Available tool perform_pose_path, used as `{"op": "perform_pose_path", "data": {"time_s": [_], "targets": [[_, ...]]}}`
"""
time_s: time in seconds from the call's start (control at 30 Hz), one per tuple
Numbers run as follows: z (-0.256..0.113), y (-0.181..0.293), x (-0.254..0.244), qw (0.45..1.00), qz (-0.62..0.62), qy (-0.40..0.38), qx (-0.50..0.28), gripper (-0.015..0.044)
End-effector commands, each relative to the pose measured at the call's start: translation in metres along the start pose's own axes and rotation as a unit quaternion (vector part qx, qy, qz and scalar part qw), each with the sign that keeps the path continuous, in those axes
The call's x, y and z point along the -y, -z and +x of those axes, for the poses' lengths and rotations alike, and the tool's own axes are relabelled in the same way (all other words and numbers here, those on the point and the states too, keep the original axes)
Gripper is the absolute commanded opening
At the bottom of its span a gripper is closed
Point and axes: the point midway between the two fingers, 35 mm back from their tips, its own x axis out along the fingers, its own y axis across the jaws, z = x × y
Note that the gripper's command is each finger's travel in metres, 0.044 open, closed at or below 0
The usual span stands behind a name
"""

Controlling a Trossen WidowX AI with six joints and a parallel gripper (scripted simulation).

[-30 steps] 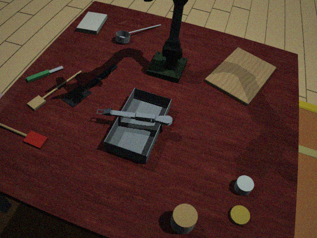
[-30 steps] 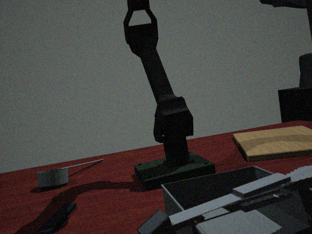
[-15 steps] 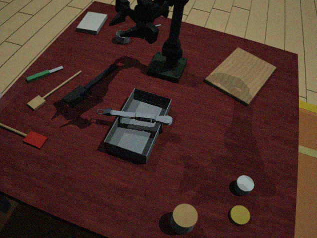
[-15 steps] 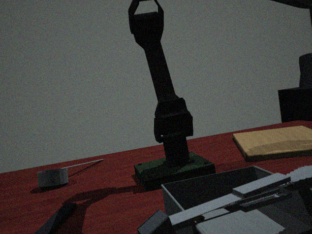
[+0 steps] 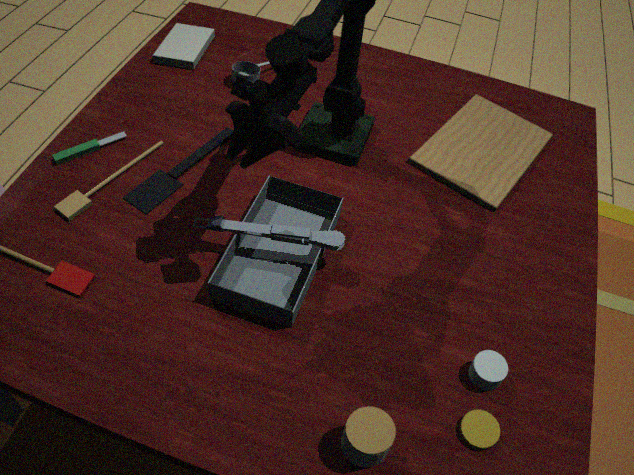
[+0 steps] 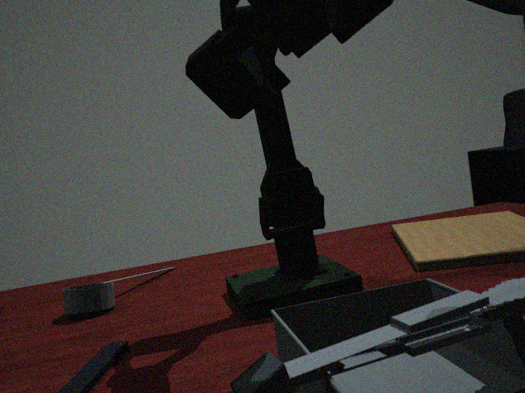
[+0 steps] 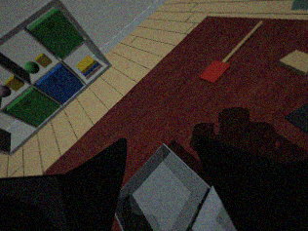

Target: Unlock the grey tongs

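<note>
The grey tongs [image 5: 291, 233] [image 6: 341, 350] lie across the roasting tin [image 5: 248, 305] [image 6: 286, 329] [image 7: 161, 195] with their arms together. Their broad rounded end overhangs the right rim in the top view, their narrow end with a dark piece the left rim. My gripper [image 5: 238, 158] [image 7: 161, 141] is partly open with nothing between its fingers. It hangs above the table, behind and left of the tin in the top view, apart from the tongs; it is at the top of the exterior view. The wooden board [image 5: 481, 152] [image 6: 464, 237] lies flat at the right, bare.
A black spatula [image 5: 153, 190] lies left of the tin, with a wooden mallet-like tool [image 5: 74, 205] and a red-headed tool [image 5: 71, 278] [image 7: 214, 71] farther out. A metal cup [image 6: 89, 299] with a handle stands behind. Three round containers stand at the front right.
</note>
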Motion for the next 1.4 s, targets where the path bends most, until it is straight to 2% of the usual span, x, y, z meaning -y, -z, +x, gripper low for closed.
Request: {"op": "perform_pose_path", "data": {"time_s": [0.0,0.27,0.87,1.37], "targets": [[0.03,0.064,0.03,0.976,0.18,0.05,-0.111,0.026],[0.045,0.133,0.067,0.888,0.383,0.154,-0.2,0.026],[0.039,0.138,0.069,0.885,0.388,0.158,-0.202,0.026],[0.059,0.147,0.07,0.885,0.388,0.157,-0.202,0.026]]}}
